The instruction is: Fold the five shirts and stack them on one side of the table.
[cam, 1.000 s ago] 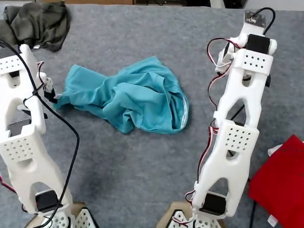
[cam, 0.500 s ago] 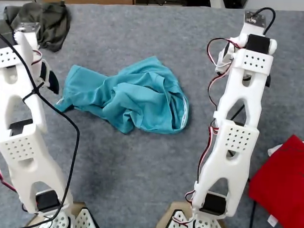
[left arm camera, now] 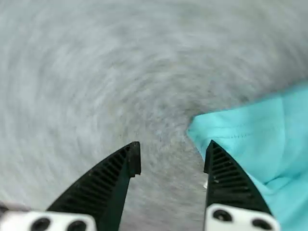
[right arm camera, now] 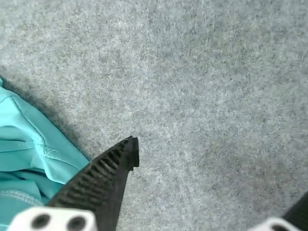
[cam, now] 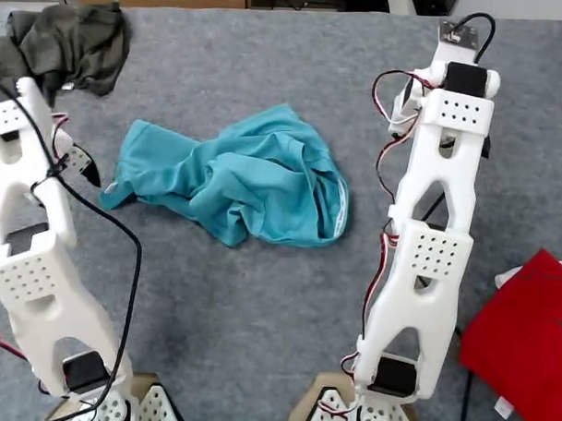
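Observation:
A crumpled teal shirt [cam: 236, 181] lies in the middle of the grey felt table [cam: 259, 321]. My left gripper [cam: 87, 170] sits just off the shirt's left sleeve tip. In the left wrist view that gripper [left arm camera: 174, 144] is open over bare felt, with the teal sleeve corner [left arm camera: 245, 134] beside one finger [left arm camera: 226, 178]. My right arm [cam: 439, 179] stretches along the right side. Its gripper [right arm camera: 219, 168] is open above the felt, and the teal shirt's edge [right arm camera: 29, 144] lies off to one side of it. Both grippers hold nothing.
An olive shirt [cam: 70, 41] is bunched at the far left corner. A red shirt [cam: 526, 339] lies at the right edge with a bit of white cloth [cam: 510, 274] beside it. Bare felt spreads in front of the teal shirt.
My left gripper has barely moved and is still just off the teal sleeve tip. The right arm has shifted slightly to the left.

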Controlling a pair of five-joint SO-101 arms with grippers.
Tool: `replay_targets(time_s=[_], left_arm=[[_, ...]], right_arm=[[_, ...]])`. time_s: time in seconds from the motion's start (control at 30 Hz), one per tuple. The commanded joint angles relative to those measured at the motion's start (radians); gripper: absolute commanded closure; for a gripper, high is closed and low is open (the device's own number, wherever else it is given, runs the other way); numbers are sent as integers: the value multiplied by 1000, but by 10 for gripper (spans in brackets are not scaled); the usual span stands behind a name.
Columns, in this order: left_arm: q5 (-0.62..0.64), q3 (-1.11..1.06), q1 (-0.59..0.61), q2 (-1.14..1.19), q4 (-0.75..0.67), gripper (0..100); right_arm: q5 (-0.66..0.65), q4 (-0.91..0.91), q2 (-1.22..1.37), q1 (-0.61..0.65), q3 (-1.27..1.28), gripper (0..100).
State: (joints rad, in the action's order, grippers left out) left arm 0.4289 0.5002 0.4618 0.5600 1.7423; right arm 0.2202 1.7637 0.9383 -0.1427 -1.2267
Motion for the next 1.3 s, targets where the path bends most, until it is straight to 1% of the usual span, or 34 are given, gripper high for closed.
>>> replay_targets(time_s=[0.0, 0.17, 0.23, 0.3, 0.43, 0.53, 0.63, 0.8, 0.97, 1.1, 1.27], left_arm=[[221, -43, -9, -153, 17, 769], [459, -29, -51, -197, 17, 749], [522, -37, -81, -197, 17, 750], [552, -64, -123, -197, 17, 750], [580, -103, -189, -197, 15, 750], [606, -103, -207, -197, 3, 750], [628, -112, -201, -196, -29, 750], [632, -126, -201, -159, -35, 752], [626, -95, -163, -53, -35, 860], [626, -49, -118, 35, -34, 867], [624, 2, -109, 111, -34, 868]], right_arm=[[-12, 9, -2, 19, -21, 486], [-12, 9, -2, 19, -21, 486], [-12, 3, -2, 19, -21, 486], [-12, 3, -2, 19, -21, 486], [-12, 3, -2, 19, -19, 486], [-12, 3, -2, 19, -19, 486], [-12, 3, -2, 19, -19, 486], [-12, 3, -2, 19, -19, 486], [-12, 3, -1, 19, -19, 486], [-12, 3, -1, 21, -16, 486], [-12, 0, -1, 21, -13, 486]])
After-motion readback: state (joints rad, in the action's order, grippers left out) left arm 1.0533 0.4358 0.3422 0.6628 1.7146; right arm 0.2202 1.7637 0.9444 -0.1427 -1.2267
